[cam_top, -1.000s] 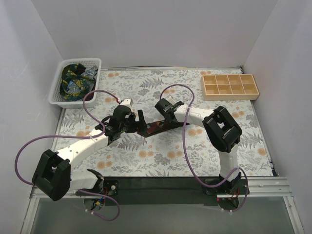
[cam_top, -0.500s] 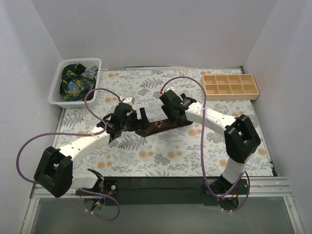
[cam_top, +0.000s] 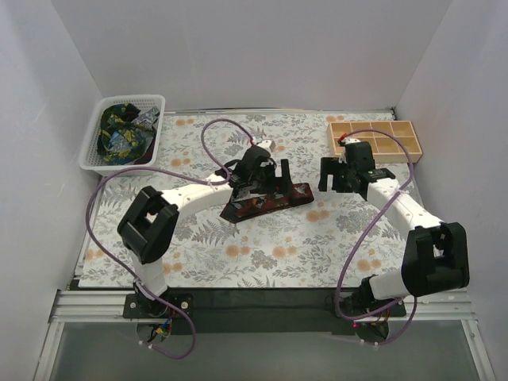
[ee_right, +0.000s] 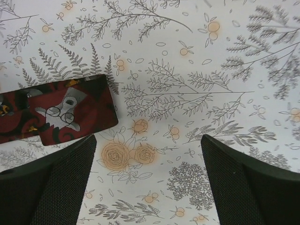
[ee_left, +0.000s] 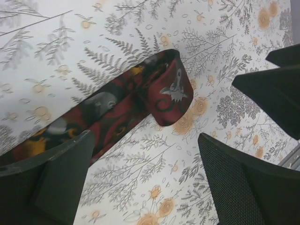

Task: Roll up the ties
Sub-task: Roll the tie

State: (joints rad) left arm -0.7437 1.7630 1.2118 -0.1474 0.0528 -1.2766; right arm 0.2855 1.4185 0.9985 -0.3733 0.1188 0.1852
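Observation:
A maroon tie [cam_top: 266, 200] with pale and yellow flecks lies slanted across the middle of the floral table. In the left wrist view its end [ee_left: 164, 89] is folded over into a loop. My left gripper [cam_top: 278, 176] hangs over the tie's right part, open and empty [ee_left: 144, 137]. My right gripper [cam_top: 325, 178] is open and empty just right of the tie. The right wrist view shows the tie's flat end [ee_right: 56, 110] beside the left finger [ee_right: 47, 187], apart from it. Other dark ties with blue, green and yellow prints [cam_top: 121, 131] lie bunched in a basket.
A white plastic basket [cam_top: 94, 151] stands at the back left corner. A wooden tray [cam_top: 375, 141] with several compartments stands at the back right. White walls close the table on three sides. Purple cables loop over both arms.
My left arm has swung right along the tie and now hangs over its right part. My right gripper has drawn back to the right, off the tie.

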